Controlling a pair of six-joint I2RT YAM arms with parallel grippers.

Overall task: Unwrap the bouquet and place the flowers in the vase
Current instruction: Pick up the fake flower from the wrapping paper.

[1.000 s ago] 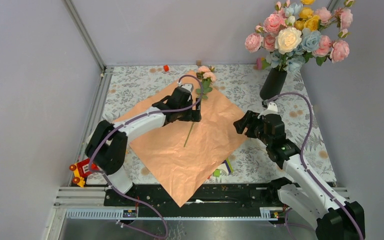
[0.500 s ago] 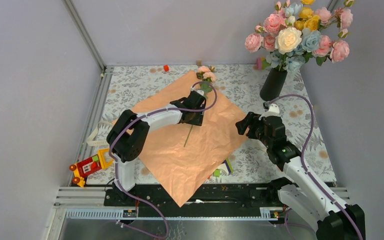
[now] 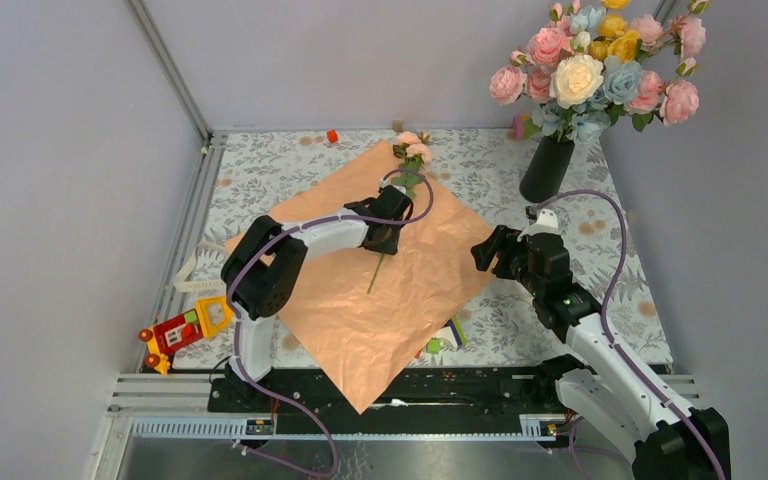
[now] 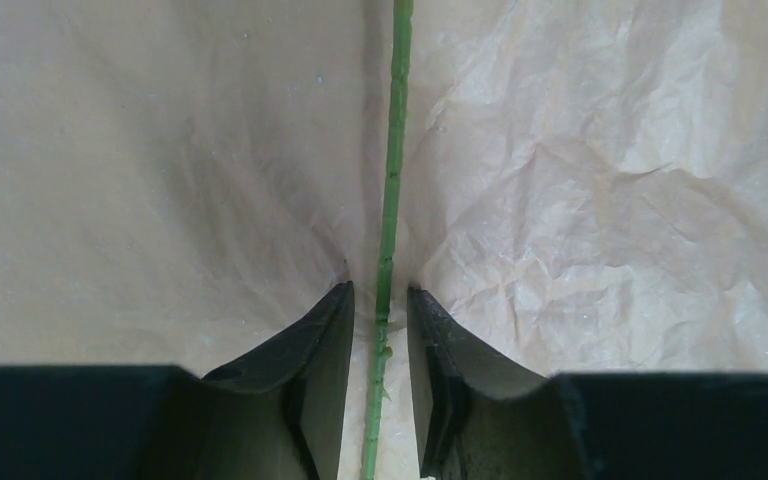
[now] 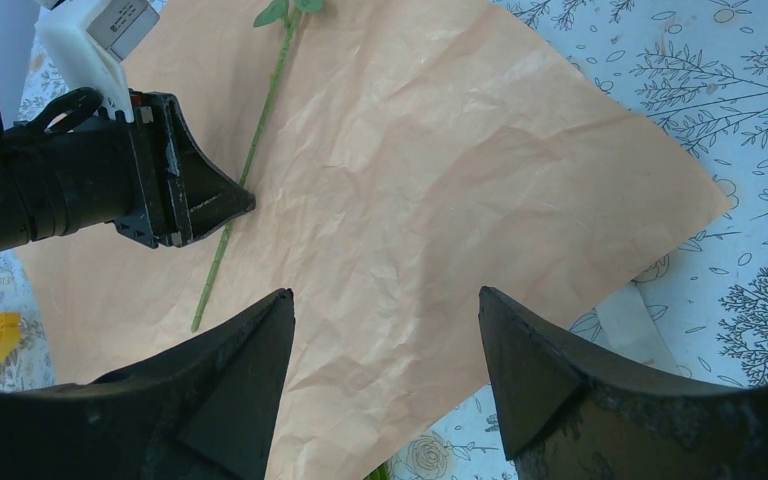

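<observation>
Your left pincer point(image 4: 380, 293), mid-frame, stands narrowly apart astride the flower stem point(image 4: 392, 150); close gently, keeping it centred.

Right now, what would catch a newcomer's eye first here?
The bright flowers crowding the black vase at the far right corner stand out first. Then comes the peach paper spread mid-table, where the left gripper straddles one lone green stem.
</observation>
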